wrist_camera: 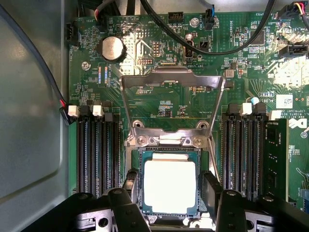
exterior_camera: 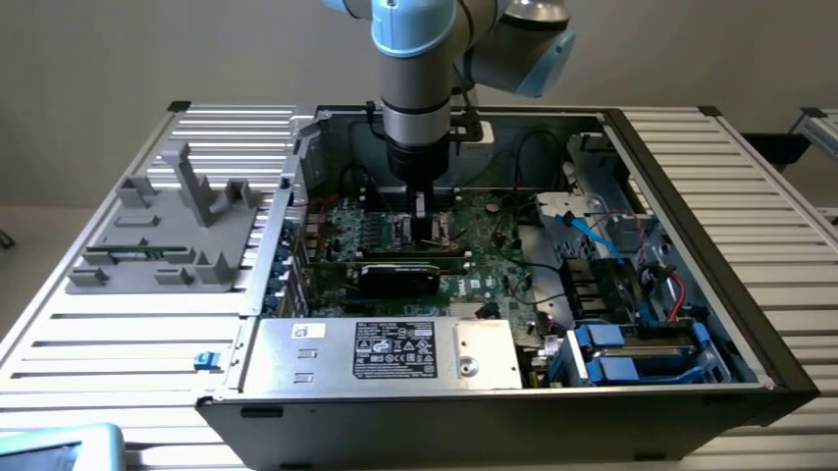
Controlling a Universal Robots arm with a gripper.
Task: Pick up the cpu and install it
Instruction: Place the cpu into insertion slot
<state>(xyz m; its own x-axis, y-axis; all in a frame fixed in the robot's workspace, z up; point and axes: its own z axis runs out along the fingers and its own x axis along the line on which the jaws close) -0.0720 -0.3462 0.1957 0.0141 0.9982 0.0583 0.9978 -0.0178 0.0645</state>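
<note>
Fingers [wrist_camera: 211,187] of the arm's gripper, seen from the wrist, stand apart on two opposite sides of the cpu [wrist_camera: 170,186]. Each is just clear of its edge, with a strip of socket [wrist_camera: 141,159] showing between, and nothing is clamped. The cpu lies flat and square inside the socket, silvery top up. This suggests it is already seated, resting under its own weight with the fingers clear of it.

Just beyond, the metal load plate [wrist_camera: 171,77] is hinged back over the motherboard [wrist_camera: 87,53], leaving the socket open from above; this is what allows a straight vertical approach. Memory slots [wrist_camera: 96,154] flank the socket on both sides, and one holds a green memory stick [wrist_camera: 276,159]. Farther off sits a coin battery [wrist_camera: 112,49].

In the exterior view, the arm [exterior_camera: 416,88] reaches straight down into the open computer case [exterior_camera: 681,206]. The case lies on its side on the slatted bench [exterior_camera: 131,339], so the board faces upward. A grey fixture [exterior_camera: 171,226] stands on the bench at the exterior view's left.
</note>
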